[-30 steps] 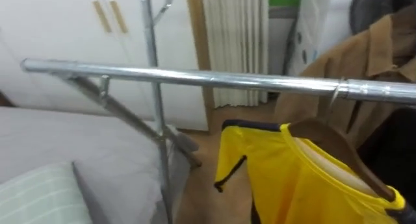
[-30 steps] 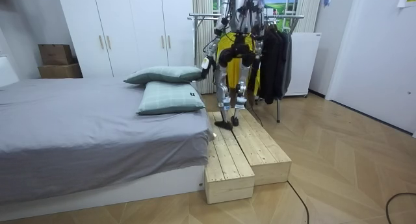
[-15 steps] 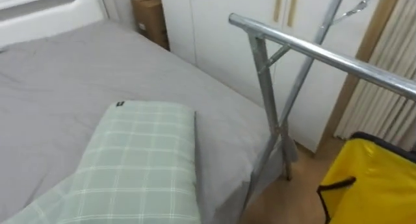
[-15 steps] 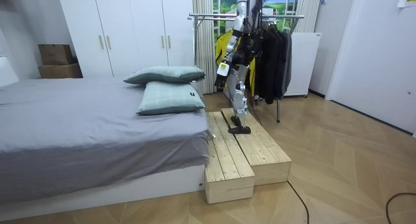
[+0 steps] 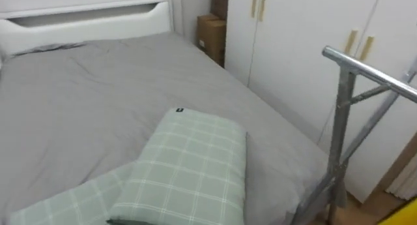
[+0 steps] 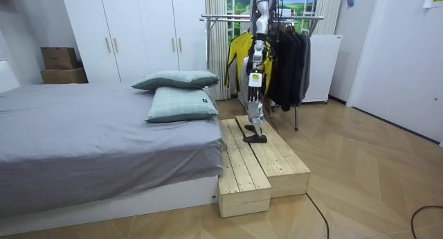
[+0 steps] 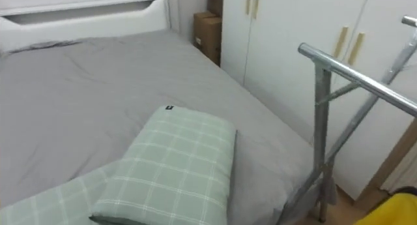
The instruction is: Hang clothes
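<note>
— By the far wall?
— White wardrobe (image 6: 131, 31), cardboard boxes (image 6: 59, 62) beside.
— In front?
— Grey bed (image 6: 83, 142) with checked pillows (image 5: 189, 166).
— Underfoot?
— Pale wooden floor (image 6: 374, 170), low plank platform (image 6: 266, 163) against the bed.

The robot has turned away from the yellow shirt (image 6: 236, 57) toward the bed (image 5: 85, 101).

Bright, even indoor light falls softly across the grey bed (image 5: 78, 101), with a faint shadow beneath the checked pillow (image 5: 189, 166). The metal clothes rail (image 5: 365, 68) at right carries pale glints; the wardrobe doors (image 5: 293, 49) glow white.
</note>
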### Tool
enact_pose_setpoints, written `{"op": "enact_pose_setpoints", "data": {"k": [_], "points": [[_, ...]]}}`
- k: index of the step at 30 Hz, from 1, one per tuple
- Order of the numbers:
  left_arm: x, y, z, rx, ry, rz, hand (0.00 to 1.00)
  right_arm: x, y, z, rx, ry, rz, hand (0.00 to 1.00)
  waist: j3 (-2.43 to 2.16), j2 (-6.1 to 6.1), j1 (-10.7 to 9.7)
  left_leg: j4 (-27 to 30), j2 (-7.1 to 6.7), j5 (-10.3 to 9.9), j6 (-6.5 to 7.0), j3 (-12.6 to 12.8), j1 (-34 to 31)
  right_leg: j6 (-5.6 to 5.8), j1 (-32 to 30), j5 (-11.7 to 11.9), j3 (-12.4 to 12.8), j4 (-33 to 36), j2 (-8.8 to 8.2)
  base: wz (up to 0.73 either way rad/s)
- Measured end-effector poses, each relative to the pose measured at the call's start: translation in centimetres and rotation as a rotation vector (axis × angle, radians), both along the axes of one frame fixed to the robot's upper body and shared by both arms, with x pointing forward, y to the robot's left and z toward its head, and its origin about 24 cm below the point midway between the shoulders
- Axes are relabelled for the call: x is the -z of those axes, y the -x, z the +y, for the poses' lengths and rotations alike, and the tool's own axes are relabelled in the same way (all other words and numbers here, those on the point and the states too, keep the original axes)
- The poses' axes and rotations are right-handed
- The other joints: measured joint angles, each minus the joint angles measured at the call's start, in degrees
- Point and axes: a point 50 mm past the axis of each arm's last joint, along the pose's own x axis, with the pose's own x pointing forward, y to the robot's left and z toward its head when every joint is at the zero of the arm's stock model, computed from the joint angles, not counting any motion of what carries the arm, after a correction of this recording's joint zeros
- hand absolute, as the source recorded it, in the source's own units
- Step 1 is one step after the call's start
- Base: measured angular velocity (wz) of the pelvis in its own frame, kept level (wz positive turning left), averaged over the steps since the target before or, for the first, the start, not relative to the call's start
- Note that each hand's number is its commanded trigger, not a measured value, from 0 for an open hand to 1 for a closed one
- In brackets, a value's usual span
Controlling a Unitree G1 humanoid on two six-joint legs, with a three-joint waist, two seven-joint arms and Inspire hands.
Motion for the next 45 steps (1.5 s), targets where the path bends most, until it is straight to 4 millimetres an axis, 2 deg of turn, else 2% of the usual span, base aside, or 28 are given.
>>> {"op": "enact_pose_setpoints", "data": {"k": [2, 3, 5, 6, 9, 12, 14, 20, 28, 30, 32, 36, 40, 44, 45], "points": [[0.1, -0.5, -0.1, 0.03, 0.003, -0.007, 0.0, 0.0, 0.4, 0.0, -0.016, 0.005, 0.014, 0.0, 0.38, -0.31, -0.3, 0.6, -1.76, 0.1, 0.48, -5.6, -0.7, 1.41, 1.4, -0.4, 5.2, -0.5, 0.12, 1.23], [0.1, -0.7, -0.2, 0.04, 0.004, -0.007, 0.0, 0.0, 0.4, 0.0, -0.017, 0.006, 0.016, 0.0, 0.56, -0.59, -0.3, 0.6, -2.08, 0.1, 0.62, -6.5, -0.8, 1.46, 1.7, -0.4, 6.8, -0.6, 0.12, 1.13], [0.2, -1.5, -0.4, 0.075, 0.01, -0.005, 0.0, 0.1, 0.5, 0.2, -0.034, 0.004, 0.021, 0.0, 0.62, -0.59, -0.3, 1.8, -3.07, 0.0, 1.05, -10.3, -1.4, 2.02, 2.9, -0.8, 11.5, -0.9, 0.33, 0.98], [0.2, -1.8, -0.4, 0.088, 0.011, -0.009, 0.0, 0.1, 0.2, 0.4, -0.05, 0.003, 0.014, 0.0, 0.65, -0.59, -0.2, 2.7, -3.47, -0.3, 1.3, -11.7, -1.8, 2.14, 3.6, -0.8, 12.7, -1.7, 0.66, 0.67], [0.2, -2.6, -0.4, 0.123, 0.008, -0.027, 0.0, 0.2, -0.2, 0.9, -0.083, -0.002, -0.002, 0.0, 0.61, -0.62, -0.1, 3.7, -4.01, -0.6, 1.22, -13.7, -2.7, 2.26, 4.6, -0.7, 14.0, -3.3, 1.1, 0.39], [0.2, -3.2, -0.4, 0.166, -0.002, -0.043, 0.0, 0.2, -0.4, 1.0, -0.112, 0.001, -0.011, 0.0, 0.68, -0.72, 0.0, 3.6, -3.97, -0.6, 1.19, -13.9, -2.9, 2.4, 4.6, -0.7, 15.3, -3.9, 1.44, 0.05], [0.2, -3.3, -0.4, 0.195, -0.007, -0.043, 0.0, 0.2, -0.3, 1.1, -0.139, 0.001, -0.012, 0.0, 0.68, -0.88, -0.1, 3.5, -3.78, -0.6, 1.07, -14.1, -2.9, 2.43, 4.6, -0.7, 17.0, -4.0, 1.83, 0.0], [0.2, -4.1, -0.9, 0.208, 0.0, -0.074, 0.0, 0.2, -0.5, 1.4, -0.159, -0.001, -0.018, 0.0, 0.6, -1.13, 0.0, 3.8, -3.38, -0.6, 0.61, -14.0, -3.1, 2.48, 4.9, -0.7, 17.4, -4.7, 2.35, -0.01], [0.3, -4.3, -1.4, 0.254, 0.007, -0.072, 0.0, 0.3, -0.3, 1.6, -0.15, -0.009, -0.007, 0.0, 0.46, -1.12, -0.4, 7.5, -3.02, -1.2, -0.76, -17.3, -6.3, 2.63, 4.8, -1.0, 17.0, -4.8, 3.58, 0.21], [0.4, -4.3, -1.5, 0.262, 0.011, -0.064, 0.0, 0.3, -0.3, 1.6, -0.15, -0.011, -0.002, 0.0, 0.45, -1.24, -0.4, 7.6, -3.22, -1.0, -1.11, -17.8, -6.6, 2.12, 4.8, -1.6, 17.1, -4.8, 3.56, 0.15], [0.4, -3.8, -1.7, 0.273, 0.017, -0.041, 0.0, 0.3, 0.0, 1.6, -0.144, -0.014, 0.004, 0.0, 0.08, -1.66, -0.4, 7.2, -3.32, -0.7, -1.58, -17.9, -6.4, 1.59, 4.8, -2.6, 17.3, -4.9, 3.55, 0.07], [0.4, -3.1, -1.7, 0.268, 0.02, -0.009, 0.0, 0.4, 0.1, 1.6, -0.14, -0.017, 0.007, 0.0, -0.13, -1.41, -0.4, 7.3, -2.97, -0.6, -1.74, -18.1, -6.3, 1.35, 5.1, -2.7, 17.1, -4.9, 3.94, 0.02], [0.5, -2.9, -1.7, 0.282, 0.025, 0.016, 0.0, 0.4, 0.5, 1.7, -0.094, -0.046, 0.021, 0.0, 0.04, -1.64, -0.3, 6.5, -3.14, -0.6, -1.77, -18.1, -5.5, 1.26, 5.9, -2.8, 17.1, -5.7, 3.89, 0.0], [0.4, -3.0, -1.6, 0.283, 0.03, 0.018, 0.0, 0.4, 1.2, 1.6, -0.065, -0.054, 0.031, 0.0, -0.12, -0.95, -0.4, 6.4, -3.19, -0.6, -1.78, -18.1, -5.4, 1.24, 6.0, -2.7, 17.2, -5.7, 3.9, 0.01], [0.4, -3.1, -1.6, 0.284, 0.038, 0.016, 0.0, 0.4, 1.2, 1.5, -0.066, -0.056, 0.031, 0.0, -0.03, -0.89, -0.3, 6.4, -3.21, -0.6, -1.78, -18.0, -5.4, 1.24, 6.0, -2.7, 17.1, -5.7, 3.89, 0.03]]}}
